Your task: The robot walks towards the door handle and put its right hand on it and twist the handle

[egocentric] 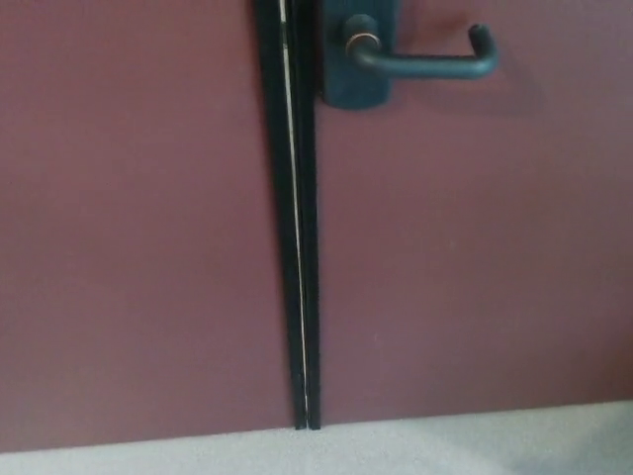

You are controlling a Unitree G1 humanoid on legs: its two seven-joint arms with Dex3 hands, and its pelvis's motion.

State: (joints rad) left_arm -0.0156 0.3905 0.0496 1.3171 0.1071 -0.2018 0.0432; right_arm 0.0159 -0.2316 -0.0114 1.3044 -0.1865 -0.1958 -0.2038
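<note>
A dark lever door handle sticks out horizontally to the right from a dark backplate near the top of the head view, its tip bent upward. It is mounted on the right leaf of a dark red double door. Neither of my hands shows in this view.
A black seam with a thin bright line runs down between the two door leaves to the floor. The left leaf is plain red. A strip of pale grey floor lies along the bottom edge.
</note>
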